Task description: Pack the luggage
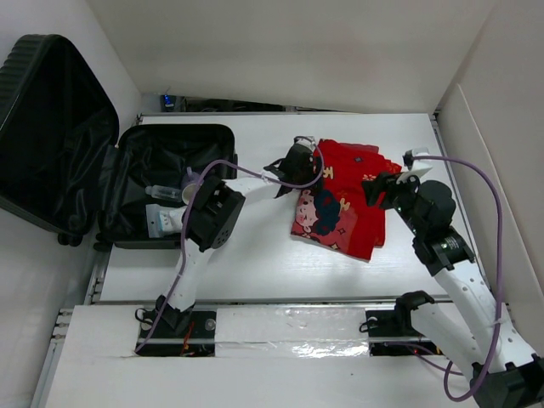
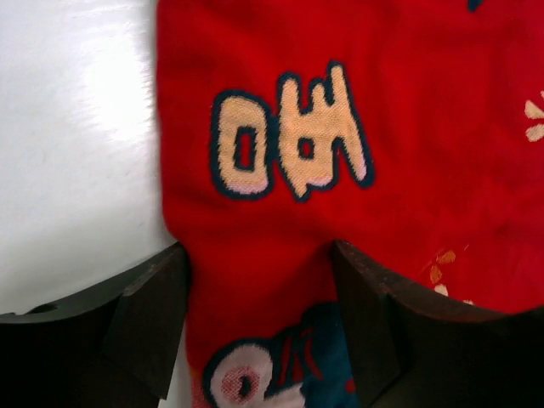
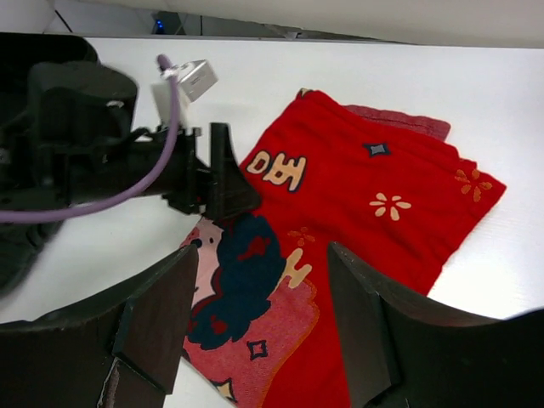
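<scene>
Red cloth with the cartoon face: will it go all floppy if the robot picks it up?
Probably floppy: the red cloth is fabric lying in soft folded layers, so it would likely droop from the left gripper. Pushed, it may bunch up rather than slide on the smooth table. It looks thin, so probably light.

Luggage on the left of the table, cloth on the right.
The luggage [image 1: 166, 157] lies open at the far left of the table [image 1: 255, 263], with its lid [image 1: 51, 119] raised beside the left wall [image 1: 51, 17]. A few small items [image 1: 161, 221] lie inside its lower half, toward the near side. To the right of it, and apart from it, a folded cloth [image 1: 348, 200] lies on the table. The left gripper [image 1: 297, 160] is at the cloth's left edge, and the right gripper [image 1: 380, 189] is over its right side.
</scene>
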Robot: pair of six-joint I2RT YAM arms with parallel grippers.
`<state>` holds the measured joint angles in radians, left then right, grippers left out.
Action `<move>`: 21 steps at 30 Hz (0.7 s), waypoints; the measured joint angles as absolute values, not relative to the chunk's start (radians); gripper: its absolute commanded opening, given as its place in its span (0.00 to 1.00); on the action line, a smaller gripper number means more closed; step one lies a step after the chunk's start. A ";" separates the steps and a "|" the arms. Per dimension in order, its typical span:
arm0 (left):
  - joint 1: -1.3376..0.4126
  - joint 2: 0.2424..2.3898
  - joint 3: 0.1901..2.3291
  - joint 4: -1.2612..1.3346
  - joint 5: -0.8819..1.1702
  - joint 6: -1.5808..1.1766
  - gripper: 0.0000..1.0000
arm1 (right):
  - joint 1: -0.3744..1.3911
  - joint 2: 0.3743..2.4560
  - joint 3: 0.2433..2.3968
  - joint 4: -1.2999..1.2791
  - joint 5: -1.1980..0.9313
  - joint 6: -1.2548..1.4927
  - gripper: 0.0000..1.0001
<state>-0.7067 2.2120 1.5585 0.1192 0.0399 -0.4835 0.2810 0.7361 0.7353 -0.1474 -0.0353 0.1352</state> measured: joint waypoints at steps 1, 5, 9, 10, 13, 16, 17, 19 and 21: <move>-0.707 2.236 1.602 0.103 0.049 -0.479 0.56 | 0.281 0.739 0.735 -0.147 -0.037 0.135 0.68; -0.707 2.284 1.669 0.064 0.082 -0.465 0.15 | 0.281 0.746 0.724 -0.131 -0.041 0.135 0.68; -0.706 2.293 1.680 0.062 0.118 -0.461 0.00 | 0.281 0.752 0.710 -0.112 -0.046 0.136 0.68; -0.706 2.293 1.682 0.060 0.124 -0.460 0.00 | 0.281 0.755 0.710 -0.109 -0.046 0.136 0.68; -0.704 2.292 1.682 0.059 0.131 -0.460 0.00 | 0.281 0.760 0.710 -0.104 -0.046 0.136 0.68; -0.688 2.266 1.674 0.048 0.142 -0.458 0.00 | 0.281 0.754 0.708 -0.097 -0.045 0.136 0.68; -0.681 2.243 1.666 0.040 0.151 -0.456 0.00 | 0.281 0.749 0.705 -0.093 -0.045 0.136 0.68; -0.659 2.179 1.652 0.008 0.165 -0.452 0.00 | 0.281 0.741 0.697 -0.085 -0.045 0.136 0.68; -0.627 2.098 1.642 -0.020 0.171 -0.446 0.00 | 0.281 0.737 0.685 -0.073 -0.046 0.136 0.68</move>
<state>-0.6273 2.0975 1.6424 -0.0204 0.1715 -0.4458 0.2813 0.7368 0.6853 -0.0734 -0.0456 0.1364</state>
